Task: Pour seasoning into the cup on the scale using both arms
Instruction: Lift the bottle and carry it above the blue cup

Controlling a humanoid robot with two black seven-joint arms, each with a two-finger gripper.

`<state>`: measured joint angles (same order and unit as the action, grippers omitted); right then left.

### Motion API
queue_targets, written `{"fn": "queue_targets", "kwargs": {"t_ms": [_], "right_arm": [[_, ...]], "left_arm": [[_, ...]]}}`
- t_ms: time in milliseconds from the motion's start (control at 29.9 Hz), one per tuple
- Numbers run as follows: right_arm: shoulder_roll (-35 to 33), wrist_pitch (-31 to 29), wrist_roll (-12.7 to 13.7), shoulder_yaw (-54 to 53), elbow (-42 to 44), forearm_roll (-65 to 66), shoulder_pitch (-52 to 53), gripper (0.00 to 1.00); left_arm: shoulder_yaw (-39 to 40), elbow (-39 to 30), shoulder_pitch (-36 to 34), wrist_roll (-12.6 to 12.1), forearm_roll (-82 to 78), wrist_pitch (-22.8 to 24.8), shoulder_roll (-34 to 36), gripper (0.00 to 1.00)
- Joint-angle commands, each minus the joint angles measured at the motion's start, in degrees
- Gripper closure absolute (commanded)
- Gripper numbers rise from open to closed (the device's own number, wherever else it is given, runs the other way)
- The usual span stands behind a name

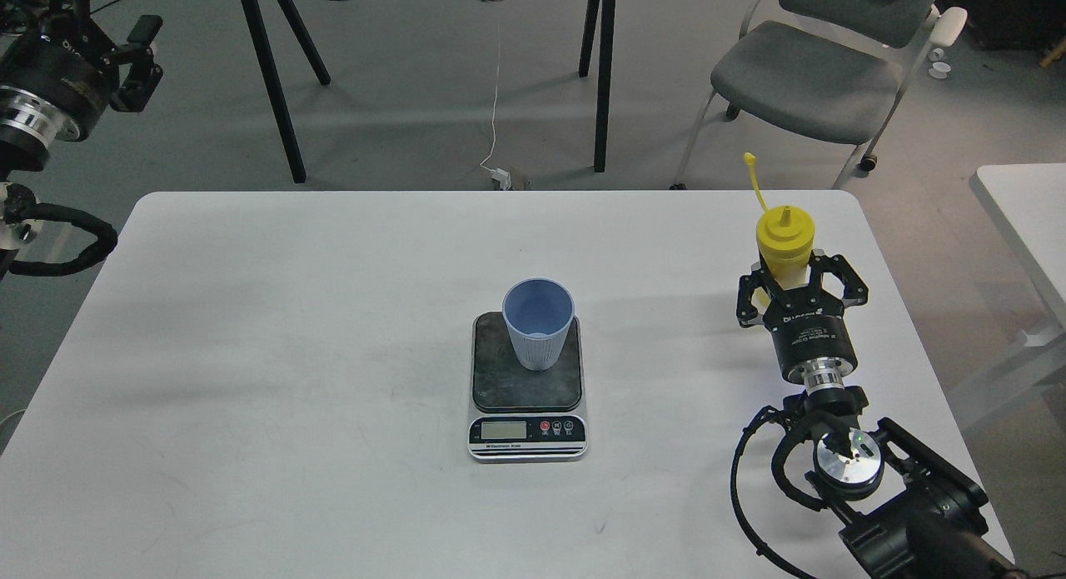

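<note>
- While the left arm is staying off the table at the upper left edge of the view, its left gripper [141,58] is hanging above the grey floor; the fingers are showing dark and bunched together, so I cannot tell whether they are spread or closed.
- Below it, a loop of black cable [71,242] is curling just past the left edge of the white table [275,354].
- Near the middle of the table, the digital kitchen scale [527,396] is lying flat, its LCD display and small round buttons facing the near edge.
- On the scale's dark platform, toward its far side, the light blue ribbed cup [539,322] is standing upright with its mouth open upward.
- Well apart to the right, near the table's right edge, the yellow squeeze bottle [784,244] is standing upright, its pointed nozzle facing up and its thin cap strap sticking up to the left.
- Reaching in from the lower right corner, the right gripper [798,281] is sitting around the upper part of the bottle, one finger on each side of it, closed in narrowly against its body.
- Beyond the table, a grey chair [816,71] is standing on the floor at the upper right.
</note>
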<state>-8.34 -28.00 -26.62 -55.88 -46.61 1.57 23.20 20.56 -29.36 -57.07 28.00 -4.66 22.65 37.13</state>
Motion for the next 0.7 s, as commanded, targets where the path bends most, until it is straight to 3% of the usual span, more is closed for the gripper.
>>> {"fn": "queue_targets", "kwargs": {"t_ms": [0,134,234,402,535,669], "right_arm": [[-3.6,0.0,-0.01,0.68,-0.15,21.22,8.08,0.77],[-4.92,0.0,-0.01,3.48,-4.27,46.36,14.31,0.77],[-6.51,9.41,-0.09,16.01,-4.72,62.19,22.04,0.77],[-6.95,24.9,-1.32,37.56,-4.89,69.34,34.08,0.77],[-6.43,30.62,-1.38,43.3,-4.72,78.3,38.58,0.77],[-6.25,31.95,-1.38,43.49,-4.81,87.88,39.55,0.77]], "left_arm": [[0.09,0.01,-0.14,0.0,0.0,0.03,-0.3,0.15],[0.18,0.01,-0.23,0.0,0.0,0.03,-1.18,0.15],[0.18,0.01,-0.23,0.0,0.09,0.03,-1.36,0.15],[0.18,0.01,-0.32,0.0,0.0,0.03,-1.71,0.15],[0.18,0.01,-0.32,0.0,0.09,0.12,-2.06,0.15],[0.18,0.01,-0.32,0.0,0.0,0.12,-2.67,0.15]]}}
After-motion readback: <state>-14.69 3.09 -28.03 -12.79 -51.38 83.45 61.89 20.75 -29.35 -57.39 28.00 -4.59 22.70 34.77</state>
